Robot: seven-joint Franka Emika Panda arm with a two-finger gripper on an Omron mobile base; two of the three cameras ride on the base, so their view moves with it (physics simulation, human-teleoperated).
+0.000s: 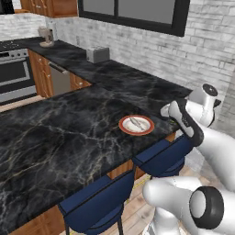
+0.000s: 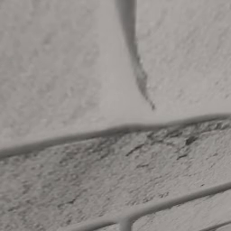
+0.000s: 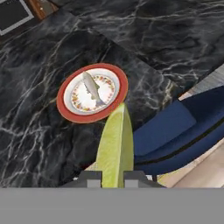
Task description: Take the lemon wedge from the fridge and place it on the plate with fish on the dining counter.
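Left base view, left to right: oven (image 1: pixel 16 75) at 9 o'clock against the far wall; toaster (image 1: pixel 97 54) at 11 o'clock on the rear counter; dining counter (image 1: pixel 59 137), black marble with pale veins, across the centre; plate (image 1: pixel 136 125), red-orange rim, near the counter's near edge, carrying the fish (image 1: pixel 136 122); blue stools (image 1: pixel 98 202) tucked under that edge at 6 o'clock; white arm at 4 o'clock, reaching toward the plate from the stool side.

Hand view, left to right: plate (image 3: pixel 92 93) at 11 o'clock of centre, fish (image 3: pixel 92 87) lying across its pale middle, long axis roughly 11-to-5; lemon wedge (image 3: pixel 115 148) rising from 6 o'clock, pinched between the dark fingertips of the gripper (image 3: pixel 113 178), jaws closed on it; long axis of the wedge toward 12 o'clock, pointed tip overlapping the plate's rim at its 5 o'clock edge; stool seat (image 3: pixel 175 131) at 3 o'clock, below and beside the counter edge.

Governing relation: plate up and slightly left of the held wedge, at about 11 o'clock; wedge seemingly over the counter's edge and not yet over the plate's centre. Short advance toward 11 o'clock judged necessary before release. Nothing standing between wedge and plate; fish occupying the middle, bare pale surface left on either side of it.
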